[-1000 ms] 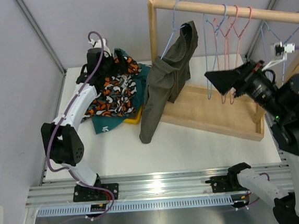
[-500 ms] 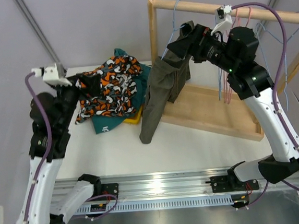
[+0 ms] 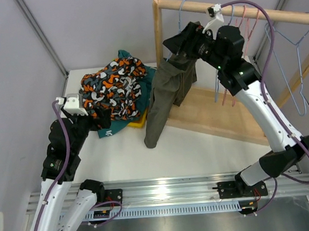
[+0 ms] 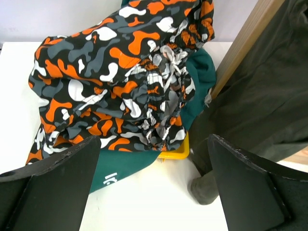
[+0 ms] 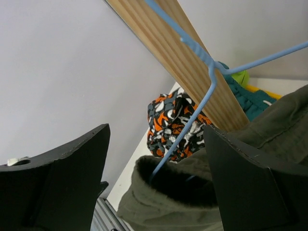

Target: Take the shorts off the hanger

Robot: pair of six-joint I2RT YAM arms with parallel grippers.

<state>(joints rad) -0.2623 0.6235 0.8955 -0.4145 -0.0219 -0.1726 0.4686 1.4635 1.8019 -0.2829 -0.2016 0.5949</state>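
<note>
- Blue hanger [image 5: 183, 130] holds olive-grey shorts [image 3: 166, 95] — right gripper [image 5: 156, 130] gapes around its wire, clasping nothing.
- Left gripper [image 4: 154, 139] released, at camouflage shorts' [image 3: 114, 86] 7 o'clock — yellow tray [image 3: 200, 144] at their 5.

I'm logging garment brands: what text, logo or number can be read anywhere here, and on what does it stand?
White print on the dark teal shorts: only a fragment shows below the camouflage shorts, too cut off to read.
No other word, number or sign is legible in any view.
</note>
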